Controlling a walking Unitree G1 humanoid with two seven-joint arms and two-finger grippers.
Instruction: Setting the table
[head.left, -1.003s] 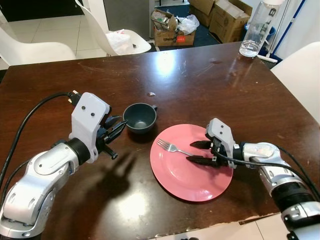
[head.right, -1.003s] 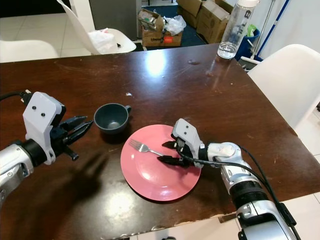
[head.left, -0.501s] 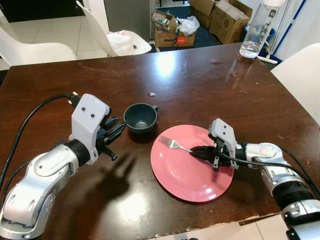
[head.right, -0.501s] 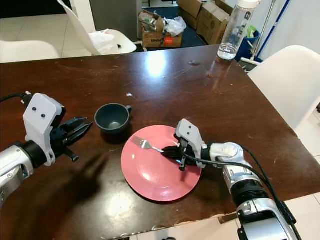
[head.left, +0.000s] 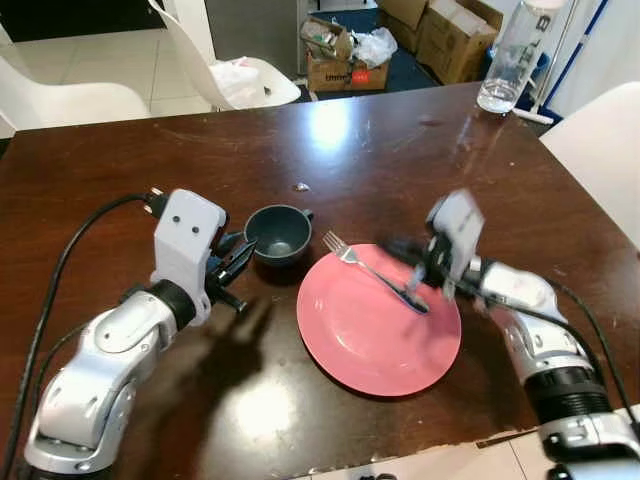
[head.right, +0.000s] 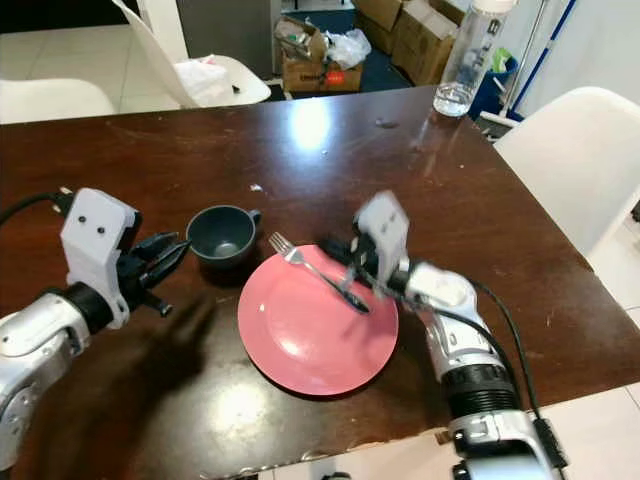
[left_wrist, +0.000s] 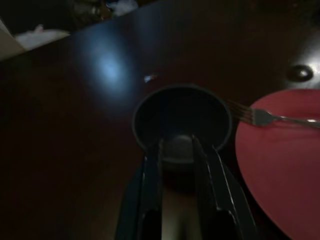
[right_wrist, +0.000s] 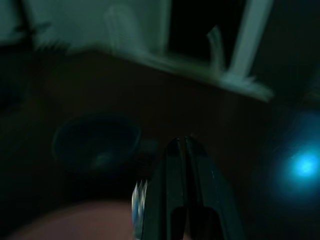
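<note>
Right gripper above the fork, fingers pressed together on nothing, the fork lying loose on the pink plate (head.left: 340, 345); its place beside the plate looks yet to be found; left gripper (head.left: 236, 262) hovers just beside the dark cup (head.left: 278, 232), fingers slightly spread, holding nothing; water bottle (head.left: 512, 52) stands well apart at the far table (head.left: 400, 150) corner.

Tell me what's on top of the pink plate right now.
On the pink plate only the fork, its tines past the rim toward the cup. The right gripper is clear of its handle end.
</note>
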